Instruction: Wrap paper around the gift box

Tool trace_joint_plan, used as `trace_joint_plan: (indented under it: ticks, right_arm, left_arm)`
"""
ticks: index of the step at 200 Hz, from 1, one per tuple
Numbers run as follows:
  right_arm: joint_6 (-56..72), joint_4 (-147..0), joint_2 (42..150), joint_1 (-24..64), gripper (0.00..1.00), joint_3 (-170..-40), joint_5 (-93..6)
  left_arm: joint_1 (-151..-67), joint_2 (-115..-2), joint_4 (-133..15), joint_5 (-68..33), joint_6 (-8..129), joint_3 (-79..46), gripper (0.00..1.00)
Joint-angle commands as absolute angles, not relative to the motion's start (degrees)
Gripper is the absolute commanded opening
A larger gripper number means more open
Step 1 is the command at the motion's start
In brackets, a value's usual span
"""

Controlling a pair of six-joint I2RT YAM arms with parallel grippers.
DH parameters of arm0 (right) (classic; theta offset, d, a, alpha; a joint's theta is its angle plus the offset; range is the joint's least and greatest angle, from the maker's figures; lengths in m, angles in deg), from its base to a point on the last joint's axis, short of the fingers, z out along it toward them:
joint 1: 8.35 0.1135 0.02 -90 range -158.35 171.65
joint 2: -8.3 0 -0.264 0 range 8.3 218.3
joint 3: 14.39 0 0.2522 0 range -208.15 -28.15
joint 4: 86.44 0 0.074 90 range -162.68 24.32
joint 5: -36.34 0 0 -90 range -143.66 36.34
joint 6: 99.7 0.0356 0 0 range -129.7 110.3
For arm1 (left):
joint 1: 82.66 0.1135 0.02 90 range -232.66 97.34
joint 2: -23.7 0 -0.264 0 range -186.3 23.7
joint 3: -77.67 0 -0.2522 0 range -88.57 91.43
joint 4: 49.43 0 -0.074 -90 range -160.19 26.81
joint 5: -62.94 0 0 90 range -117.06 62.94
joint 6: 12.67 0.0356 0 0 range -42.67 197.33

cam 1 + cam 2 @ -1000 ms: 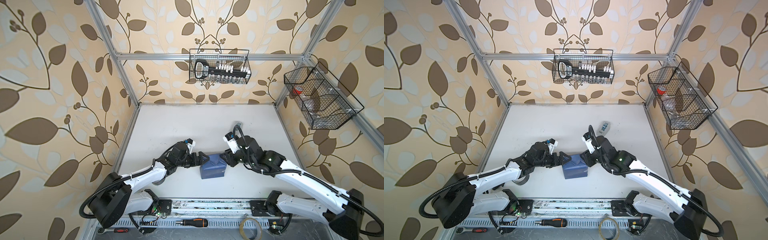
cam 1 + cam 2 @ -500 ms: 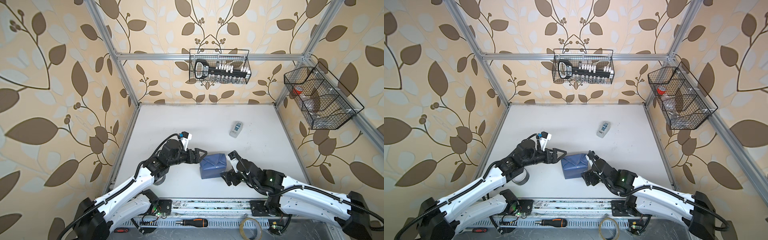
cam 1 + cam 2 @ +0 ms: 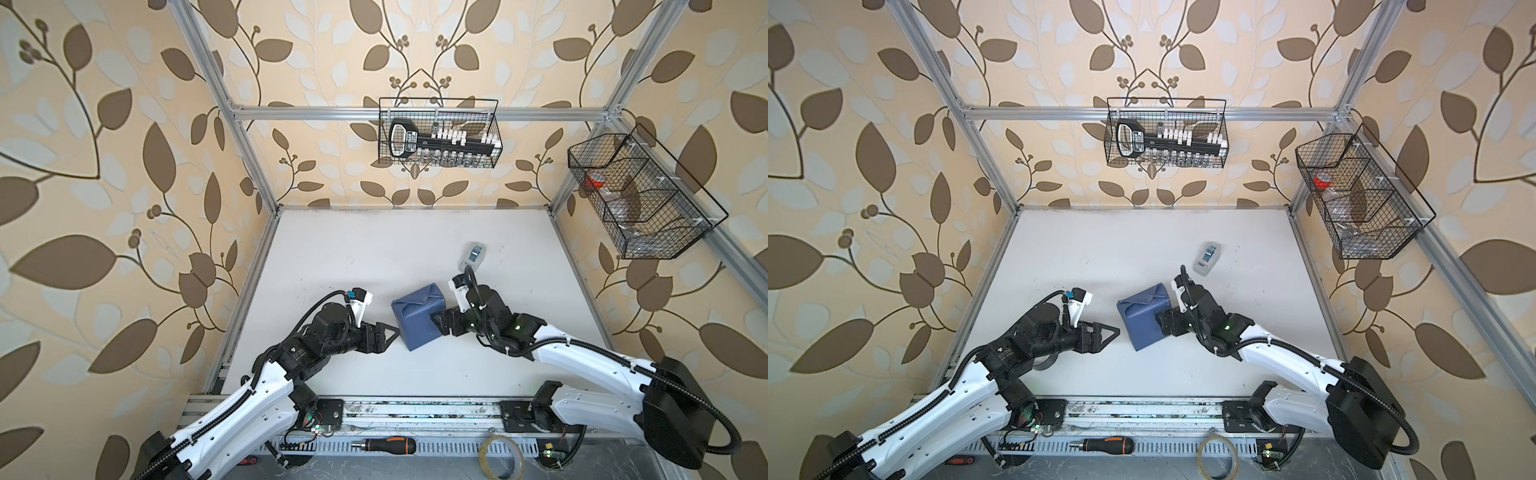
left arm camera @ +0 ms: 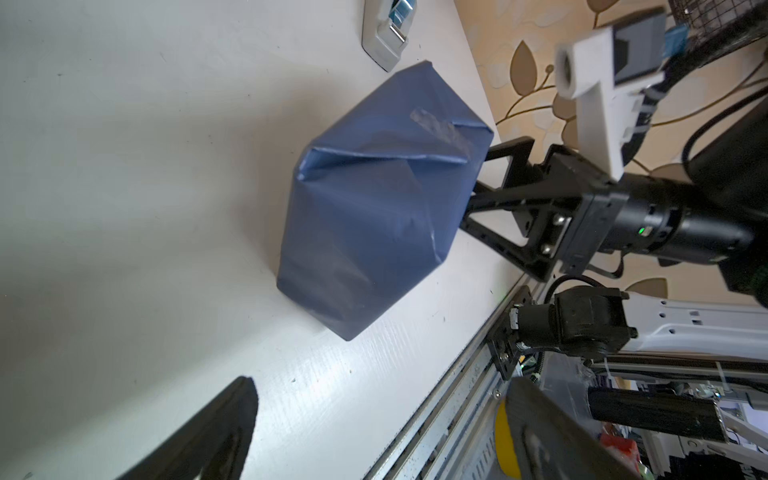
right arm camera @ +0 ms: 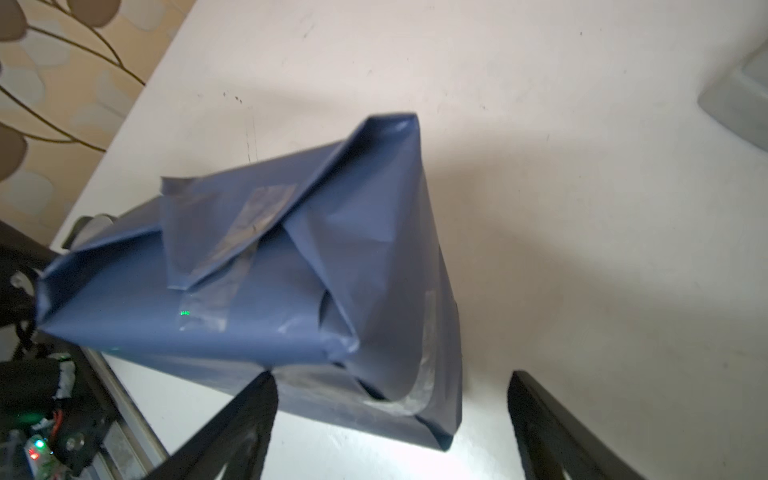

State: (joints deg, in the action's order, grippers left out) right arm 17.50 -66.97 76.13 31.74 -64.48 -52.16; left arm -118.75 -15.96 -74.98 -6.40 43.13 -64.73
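Note:
The gift box is fully covered by the dusky blue paper (image 3: pixel 419 318) (image 3: pixel 1144 318). It stands turned at an angle in mid-table, with none of its dark surface showing. Clear tape strips hold the folded end flaps (image 5: pixel 232 232) (image 4: pixel 440 129). My left gripper (image 3: pixel 392 332) (image 3: pixel 1113 332) (image 4: pixel 380 382) is open, just left of the parcel and apart from it. My right gripper (image 3: pixel 436 324) (image 3: pixel 1158 324) (image 5: pixel 390 374) is open at the parcel's right side. Its jaws straddle a lower corner, with one finger (image 5: pixel 249 407) at the paper's edge.
A grey tape dispenser (image 3: pixel 473 255) (image 3: pixel 1207 257) lies on the table behind the right wrist. Wire baskets hang on the back wall (image 3: pixel 438 133) and right wall (image 3: pixel 640 199). A screwdriver (image 3: pixel 384 444) and a tape roll (image 3: pixel 500 455) lie beyond the front rail.
The left gripper left the parcel. The right arm swung back toward the front, opened, then returned to the parcel's right side. The parcel now sits turned. The left gripper drew back slightly.

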Motion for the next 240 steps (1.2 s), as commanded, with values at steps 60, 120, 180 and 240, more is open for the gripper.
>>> trace_joint_plan:
  ticks: [60,120,180,240]
  right_arm:
    - [18.16,-76.59,86.24,22.52,0.9,-68.9,-36.87]
    - [23.0,-87.78,99.98,20.79,0.9,-74.54,-31.48]
    - [27.61,-92.56,105.99,18.45,0.86,-77.19,-27.24]
    - [22.14,-83.91,100.21,12.07,0.86,-76.43,-33.25]
  left_arm:
    - [-117.04,-31.84,-60.98,-12.87,37.66,-60.8,0.97]
    - [-106.5,-50.37,-52.25,-2.57,37.66,-53.37,0.96]
    - [-106.36,-68.81,-51.11,1.91,38.96,-38.56,0.91]
    - [-103.3,-67.89,-58.67,-1.77,44.48,-32.59,0.91]
